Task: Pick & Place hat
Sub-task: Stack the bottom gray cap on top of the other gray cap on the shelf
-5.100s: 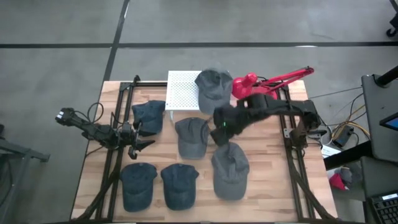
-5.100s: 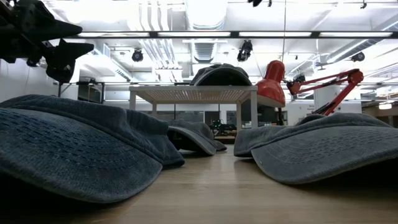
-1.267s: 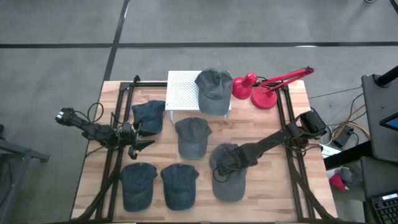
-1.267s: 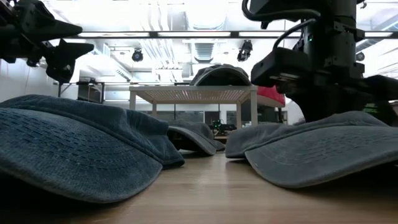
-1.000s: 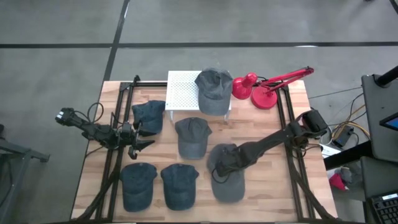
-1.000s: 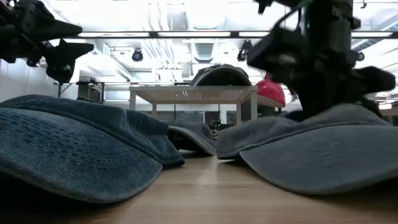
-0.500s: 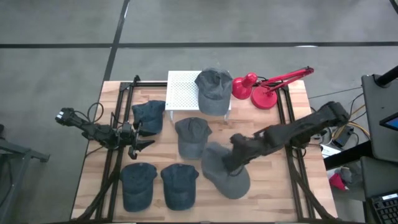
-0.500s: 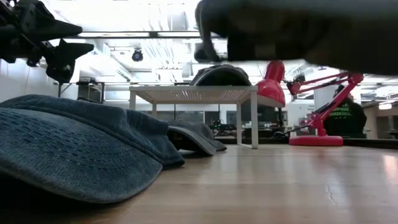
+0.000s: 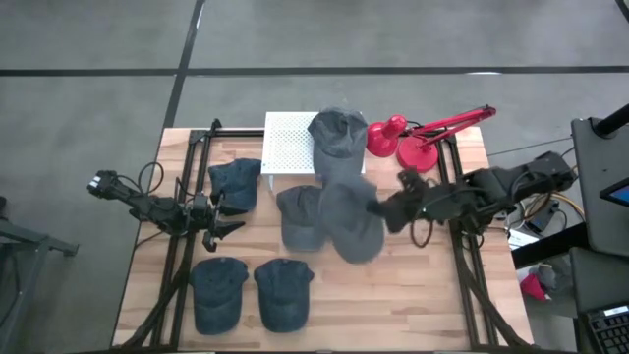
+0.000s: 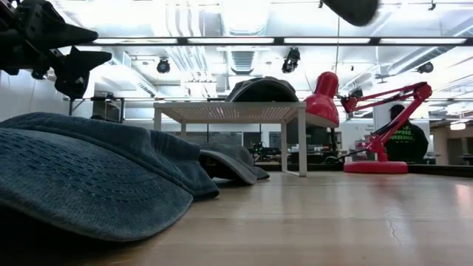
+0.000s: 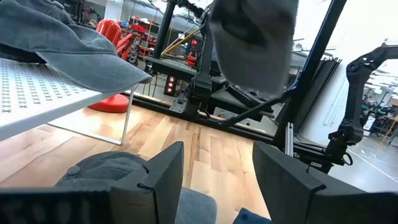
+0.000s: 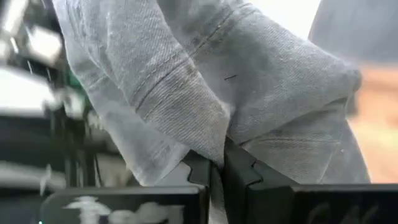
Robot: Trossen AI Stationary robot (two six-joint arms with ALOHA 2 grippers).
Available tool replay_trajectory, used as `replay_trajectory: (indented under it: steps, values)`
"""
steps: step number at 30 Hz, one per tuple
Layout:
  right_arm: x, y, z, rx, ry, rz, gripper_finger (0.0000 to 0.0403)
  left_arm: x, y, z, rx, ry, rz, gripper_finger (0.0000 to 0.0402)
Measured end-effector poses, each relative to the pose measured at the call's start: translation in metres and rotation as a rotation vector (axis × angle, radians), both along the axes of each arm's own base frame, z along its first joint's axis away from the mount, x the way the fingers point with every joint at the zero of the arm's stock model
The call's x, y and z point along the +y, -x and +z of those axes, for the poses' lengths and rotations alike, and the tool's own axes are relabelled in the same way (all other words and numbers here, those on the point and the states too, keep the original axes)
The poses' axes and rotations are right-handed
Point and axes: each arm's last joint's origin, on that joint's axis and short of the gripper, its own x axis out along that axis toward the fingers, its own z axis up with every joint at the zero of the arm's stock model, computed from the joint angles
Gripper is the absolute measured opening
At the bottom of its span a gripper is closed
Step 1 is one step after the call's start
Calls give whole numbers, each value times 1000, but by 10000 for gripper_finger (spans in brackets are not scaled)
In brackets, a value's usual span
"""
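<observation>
My right gripper (image 9: pixel 386 210) is shut on a grey cap (image 9: pixel 349 221) and holds it in the air over the table's middle, partly above another cap (image 9: pixel 298 216). The left wrist view shows the held cap (image 11: pixel 252 37) hanging high, and the low view shows only its lower edge (image 10: pixel 355 9). A white perforated rack (image 9: pixel 288 147) stands at the far edge with a grey cap (image 9: pixel 337 133) resting on its right part. My left gripper (image 11: pixel 217 180) waits open at the table's left, beside a blue cap (image 9: pixel 236 183). My right gripper pinches a fold of the cap's cloth (image 12: pixel 214 134) between its two fingers (image 12: pixel 242 174), on the cap's right side (image 9: pixel 371 208). The fingers reach in roughly level from the table's right. The cap is lifted clear of the table and hangs below and beyond the fingers.
A red desk lamp (image 9: pixel 413 133) stands at the far right, next to the rack. Two blue caps (image 9: pixel 218 290) (image 9: pixel 283 292) lie near the front edge. Black frame rails (image 9: pixel 460 256) run along both sides. Bare wood (image 9: pixel 393 295) shows at the near right.
My right gripper, shut on the cap at the near right, rose and drew back toward the far edge and the right. The cap left the table, came fully clear and now hangs higher, over the table's middle beside the rack.
</observation>
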Motion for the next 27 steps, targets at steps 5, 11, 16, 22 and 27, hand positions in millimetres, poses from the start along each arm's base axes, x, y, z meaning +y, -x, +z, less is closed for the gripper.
replay_trajectory:
  steps: [5,11,16,22,27]
  values:
    - [-11,8,12,-112,91,-235,13,0,0,0,0,0,0,195]
    - [-22,11,18,-179,168,-456,13,0,0,0,0,-1,3,195]
    - [-36,4,24,-223,213,-566,13,0,0,0,0,-1,3,195]
    - [-58,-9,31,-284,218,-653,13,0,0,0,0,-1,3,195]
    - [-80,-12,33,-313,175,-698,13,0,0,0,0,-1,3,195]
